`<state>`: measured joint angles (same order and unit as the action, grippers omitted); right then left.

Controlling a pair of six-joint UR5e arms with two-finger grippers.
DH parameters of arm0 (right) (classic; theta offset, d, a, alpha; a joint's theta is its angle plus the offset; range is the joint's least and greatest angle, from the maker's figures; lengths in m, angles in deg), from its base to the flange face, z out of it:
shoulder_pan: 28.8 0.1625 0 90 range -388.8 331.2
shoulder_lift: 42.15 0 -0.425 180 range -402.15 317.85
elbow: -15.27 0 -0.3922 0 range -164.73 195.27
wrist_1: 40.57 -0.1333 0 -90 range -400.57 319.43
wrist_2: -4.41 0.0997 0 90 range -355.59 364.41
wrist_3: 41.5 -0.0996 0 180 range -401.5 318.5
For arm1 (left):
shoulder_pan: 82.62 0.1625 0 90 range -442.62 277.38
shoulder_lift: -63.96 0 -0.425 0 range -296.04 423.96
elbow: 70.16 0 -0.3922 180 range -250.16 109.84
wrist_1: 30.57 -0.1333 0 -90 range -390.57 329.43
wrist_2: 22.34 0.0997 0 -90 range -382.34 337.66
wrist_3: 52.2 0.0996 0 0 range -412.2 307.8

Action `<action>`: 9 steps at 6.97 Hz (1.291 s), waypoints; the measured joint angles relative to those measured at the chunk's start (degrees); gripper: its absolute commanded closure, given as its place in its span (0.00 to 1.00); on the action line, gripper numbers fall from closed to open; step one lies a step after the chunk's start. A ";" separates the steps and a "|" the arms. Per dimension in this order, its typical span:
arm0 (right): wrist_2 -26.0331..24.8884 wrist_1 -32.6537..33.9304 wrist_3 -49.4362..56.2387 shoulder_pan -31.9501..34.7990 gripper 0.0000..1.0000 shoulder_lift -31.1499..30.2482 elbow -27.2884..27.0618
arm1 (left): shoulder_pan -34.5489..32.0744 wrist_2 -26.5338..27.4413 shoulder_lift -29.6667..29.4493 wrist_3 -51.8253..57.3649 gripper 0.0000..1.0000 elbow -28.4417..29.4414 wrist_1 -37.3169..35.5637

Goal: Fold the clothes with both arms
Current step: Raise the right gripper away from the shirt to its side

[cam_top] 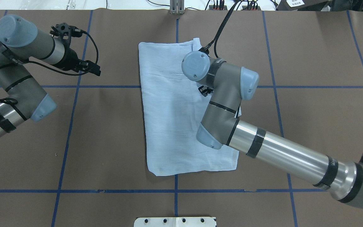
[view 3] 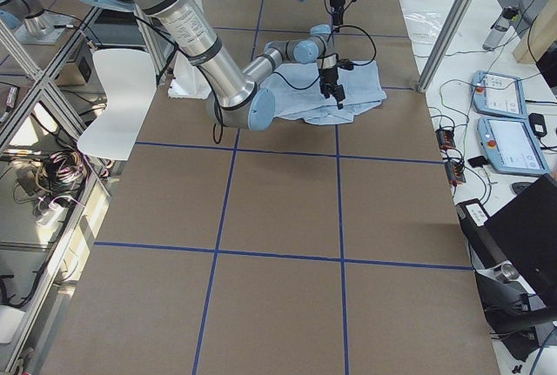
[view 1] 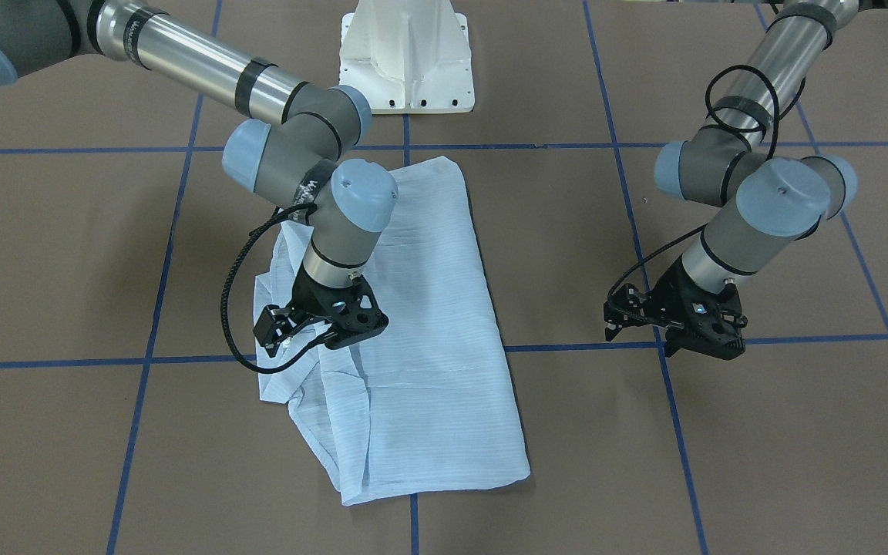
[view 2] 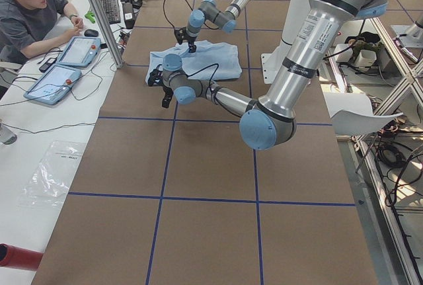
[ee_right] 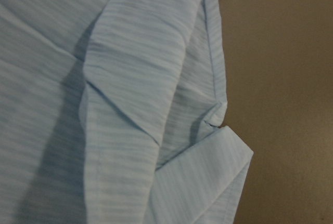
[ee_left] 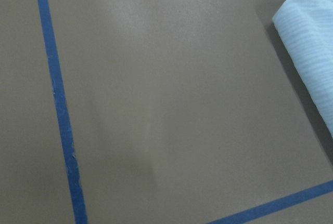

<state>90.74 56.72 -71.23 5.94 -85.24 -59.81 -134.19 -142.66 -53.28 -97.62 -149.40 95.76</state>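
The clothes are one light blue striped shirt (view 1: 428, 331) (cam_top: 175, 119), folded into a long rectangle on the brown table between both arms. A loose folded layer sticks out along its edge (ee_right: 208, 177) on my right arm's side. My right gripper (view 1: 348, 339) hangs just over that edge, jaws apart and holding nothing. In the overhead view its own wrist hides it. My left gripper (view 1: 702, 351) (cam_top: 93, 69) hovers open over bare table, well away from the shirt. The left wrist view catches only one corner of the shirt (ee_left: 312, 42).
Blue tape lines (view 1: 567, 347) divide the brown table top into a grid. The white pedestal base (view 1: 405, 62) stands at the robot's side of the table. A person (view 2: 33, 14) sits at a side desk with tablets (view 2: 66, 60) beyond the far edge.
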 measured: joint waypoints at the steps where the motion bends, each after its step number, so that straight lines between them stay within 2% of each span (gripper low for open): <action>1: -0.06 0.29 4.19 1.99 0.00 -3.90 -3.34 | 0.03 0.00 0.00 -0.02 0.00 -0.01 0.02; 3: 0.47 -0.21 11.89 6.34 0.00 -9.60 -7.91 | 0.06 0.00 0.00 -0.04 0.00 -0.05 0.00; 4: 2.26 -1.56 12.98 7.82 0.00 -10.67 -8.69 | 0.25 -0.02 -0.02 -0.19 0.00 -0.40 0.00; 5: 6.64 -4.29 12.40 9.24 0.00 -11.62 -9.16 | 1.04 -0.04 -0.05 -0.89 0.00 -1.43 -0.19; 7: 16.06 -11.73 3.44 10.81 0.00 -15.37 -11.71 | 4.20 -0.01 -0.07 -5.84 0.00 -5.72 -0.75; 9: 23.52 -17.32 -12.00 10.91 0.00 -22.48 -19.96 | 10.18 0.47 1.59 -16.24 0.00 -13.55 -1.67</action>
<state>114.26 39.40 -83.23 16.85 -107.73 -79.77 -124.01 -142.19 -51.69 -113.86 -162.94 94.08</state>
